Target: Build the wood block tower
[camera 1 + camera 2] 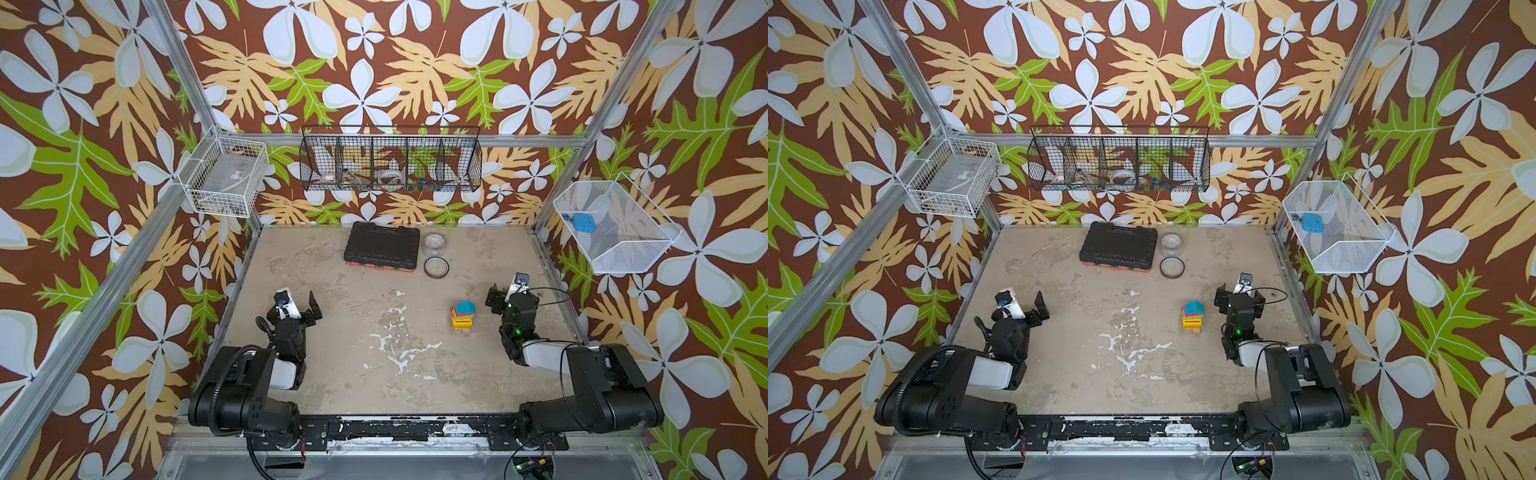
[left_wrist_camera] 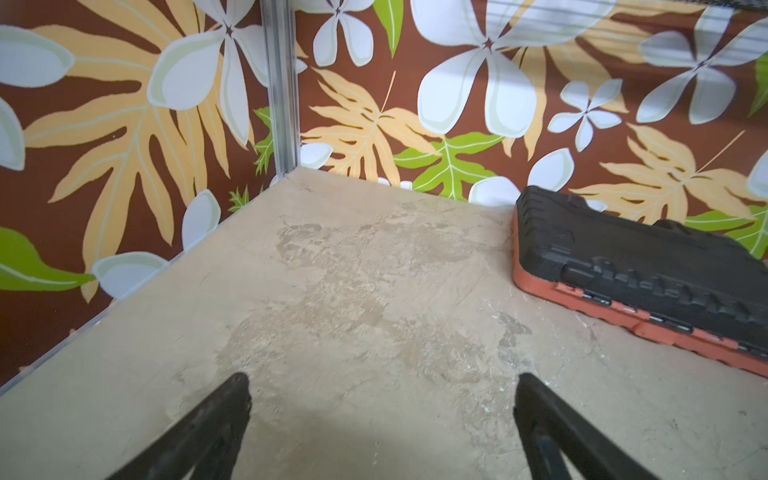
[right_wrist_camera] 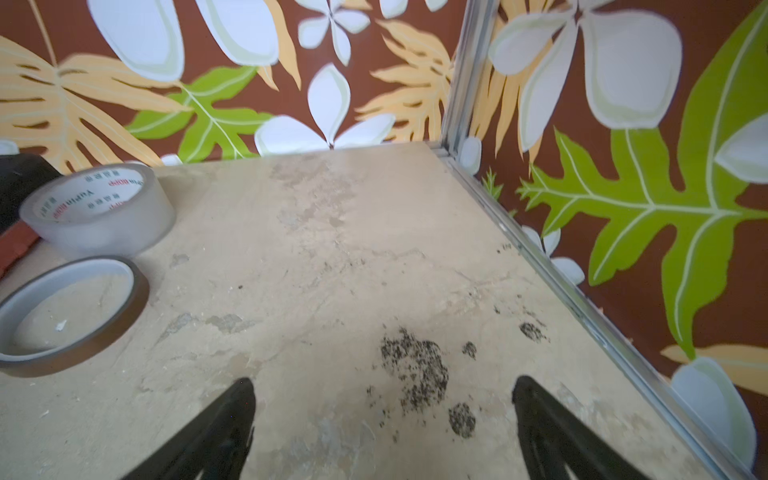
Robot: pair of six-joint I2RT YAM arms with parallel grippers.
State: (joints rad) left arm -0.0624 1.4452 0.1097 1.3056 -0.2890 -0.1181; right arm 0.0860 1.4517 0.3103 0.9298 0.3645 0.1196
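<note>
The tower (image 1: 462,314) (image 1: 1193,316) stands right of the table's middle. It is a small stack of wood blocks: a plain wood base, yellow and red striped bricks, a pink block, and a teal wedge (image 1: 464,307) on top. My right gripper (image 1: 514,297) (image 3: 382,399) hangs open just right of the tower, apart from it, with nothing between its fingers. My left gripper (image 1: 299,307) (image 2: 382,399) is open and empty over bare table at the left. Neither wrist view shows the tower.
A black tool case (image 1: 381,248) (image 2: 644,266) lies at the back centre. Beside it are a clear tape roll (image 1: 435,243) (image 3: 99,208) and a flat brown tape ring (image 1: 436,267) (image 3: 70,311). Wire baskets (image 1: 390,160) hang on the walls.
</note>
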